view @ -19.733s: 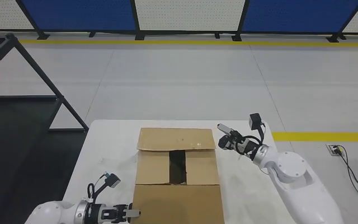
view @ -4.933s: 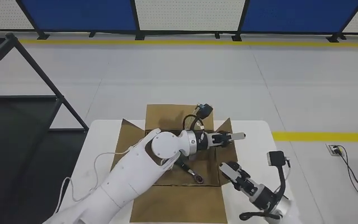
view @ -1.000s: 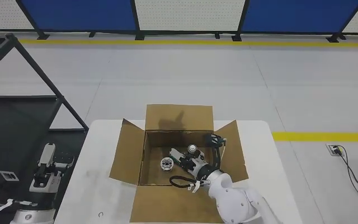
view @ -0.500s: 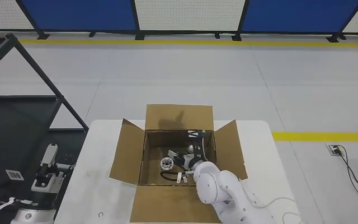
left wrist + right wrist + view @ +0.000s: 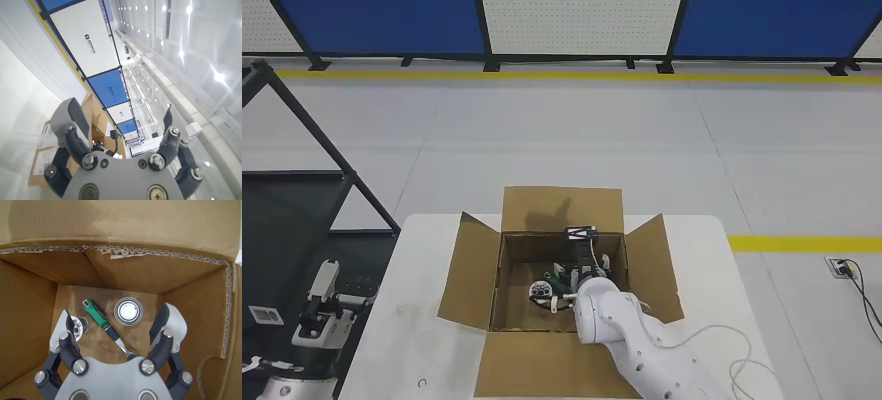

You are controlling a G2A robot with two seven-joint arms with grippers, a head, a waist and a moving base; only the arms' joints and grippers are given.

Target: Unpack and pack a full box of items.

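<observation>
An open cardboard box (image 5: 562,208) stands mid-table with all flaps folded out. My right gripper (image 5: 570,277) hangs open inside it, nothing between its fingers. On the box floor (image 5: 98,344) below the right gripper (image 5: 115,310) lie a green-handled ratchet wrench (image 5: 98,315), a round silver tin (image 5: 128,311) and a small round metal part (image 5: 80,326) beside one fingertip (image 5: 68,318). The metal part (image 5: 539,290) also shows from above. My left gripper (image 5: 121,106) is open and empty, pointing up and away, off the table's left side (image 5: 322,290). The box (image 5: 98,117) lies beyond it.
The white table (image 5: 422,330) has bare room on both sides of the box. A black metal frame (image 5: 312,130) stands left of the table. The box walls (image 5: 28,291) close in around the right gripper. Blue and white partition panels (image 5: 562,25) line the back.
My right arm has swung further over the box and its wrist turned toward the box's back-left. The left arm rose and swung round beside the table. Both grippers are now open.
</observation>
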